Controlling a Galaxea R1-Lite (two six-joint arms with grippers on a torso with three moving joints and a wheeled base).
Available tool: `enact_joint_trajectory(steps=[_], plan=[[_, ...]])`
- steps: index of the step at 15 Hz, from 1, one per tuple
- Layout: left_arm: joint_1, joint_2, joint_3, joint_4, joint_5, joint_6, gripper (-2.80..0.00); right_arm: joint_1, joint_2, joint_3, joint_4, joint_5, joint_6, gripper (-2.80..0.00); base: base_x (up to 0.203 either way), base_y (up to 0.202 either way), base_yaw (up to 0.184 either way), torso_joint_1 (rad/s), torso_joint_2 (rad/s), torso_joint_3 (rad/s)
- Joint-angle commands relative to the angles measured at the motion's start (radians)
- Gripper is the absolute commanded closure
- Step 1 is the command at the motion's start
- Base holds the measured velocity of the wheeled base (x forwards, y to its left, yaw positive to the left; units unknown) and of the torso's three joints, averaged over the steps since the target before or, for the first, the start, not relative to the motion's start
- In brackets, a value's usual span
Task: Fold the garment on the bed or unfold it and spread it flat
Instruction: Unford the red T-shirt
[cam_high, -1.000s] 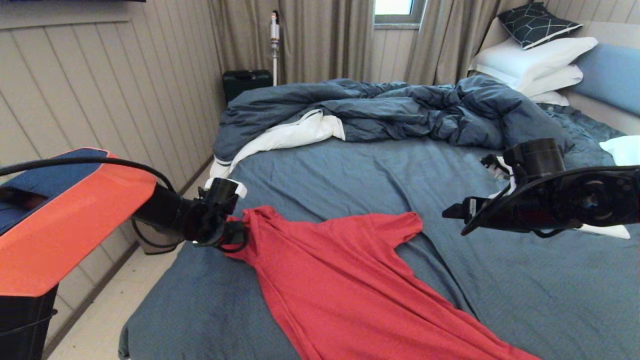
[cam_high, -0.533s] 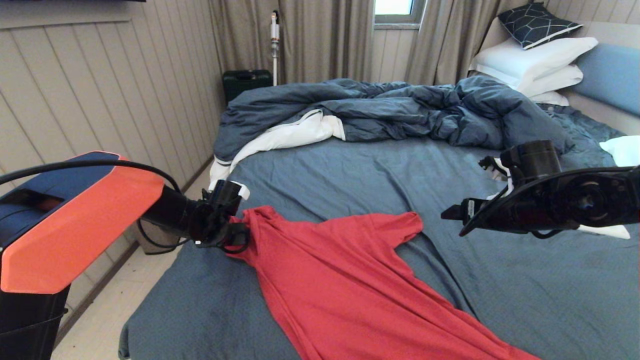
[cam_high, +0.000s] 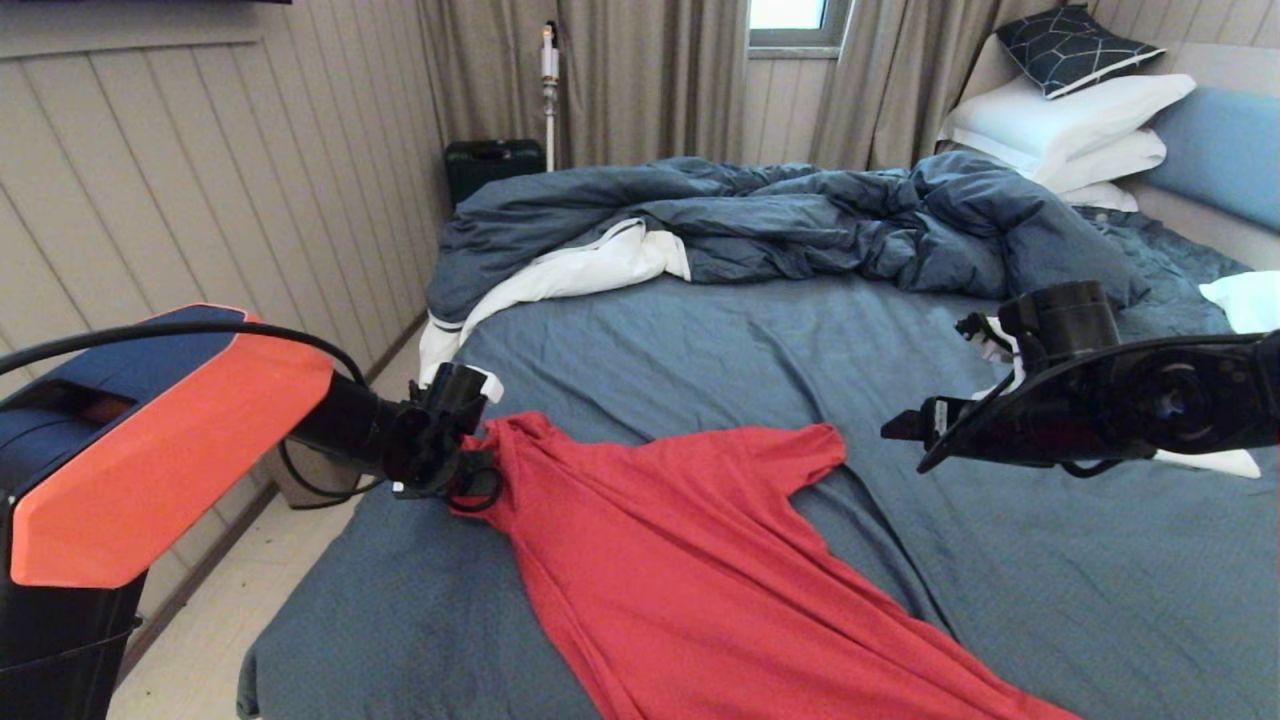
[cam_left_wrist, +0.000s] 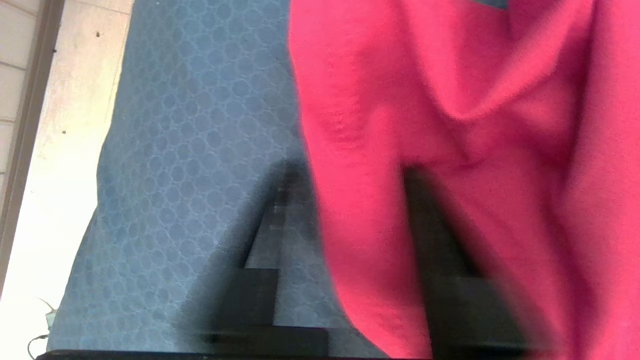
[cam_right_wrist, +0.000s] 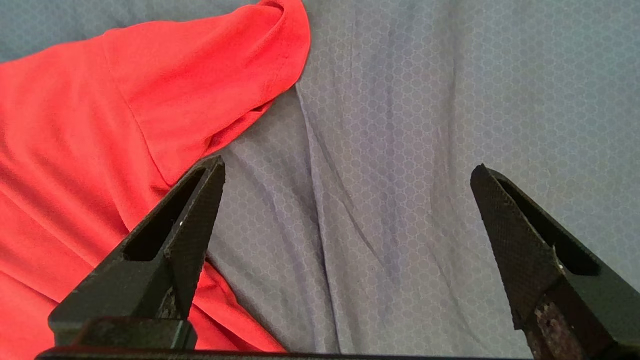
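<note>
The red garment (cam_high: 680, 560) lies spread on the bed (cam_high: 700, 350), running from the near right up to two sleeves. My left gripper (cam_high: 470, 470) is at the left sleeve tip near the bed's left edge. In the left wrist view its blurred fingers (cam_left_wrist: 287, 200) stand on either side of a fold of the garment (cam_left_wrist: 475, 100), and the left gripper (cam_left_wrist: 350, 172) is closing on it. My right gripper (cam_high: 900, 430) hovers open above the sheet, to the right of the other sleeve. Only bare sheet shows between the right gripper (cam_right_wrist: 347, 166) and the garment (cam_right_wrist: 75, 125) beside it.
A rumpled dark blue duvet (cam_high: 800, 220) lies across the far half of the bed, with white pillows (cam_high: 1070, 120) stacked at the back right. Pale floor (cam_high: 200, 640) runs along the bed's left edge below a panelled wall. A black case (cam_high: 490, 165) stands by the curtains.
The left gripper's jaws have closed in on the garment's left sleeve tip. The left arm has barely shifted, and the right arm has kept still.
</note>
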Motion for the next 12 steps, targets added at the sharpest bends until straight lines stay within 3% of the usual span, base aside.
enact_joint_trajectory(steps=[1, 5, 9, 12], plan=[[0.0, -0.001, 0.0, 0.0, 0.004, -0.004, 0.0, 0.0, -0.002, 0.003, -0.001, 0.0, 0.0, -2.8, 0.0, 0.0, 0.0, 0.0, 0.0, 0.0], [0.0, -0.054, 0.079, 0.002, 0.043, -0.02, 0.0, 0.0, -0.01, 0.001, -0.001, 0.0, -0.001, -2.8, 0.0, 0.0, 0.0, 0.0, 0.0, 0.0], [0.0, -0.211, 0.317, -0.024, 0.058, -0.052, 0.0, 0.002, -0.019, 0.005, 0.001, 0.0, -0.001, -2.8, 0.0, 0.0, 0.0, 0.0, 0.0, 0.0], [0.001, -0.348, 0.567, -0.102, 0.06, -0.054, 0.0, 0.003, -0.033, 0.012, 0.001, 0.0, -0.001, -2.8, 0.0, 0.0, 0.0, 0.0, 0.0, 0.0]])
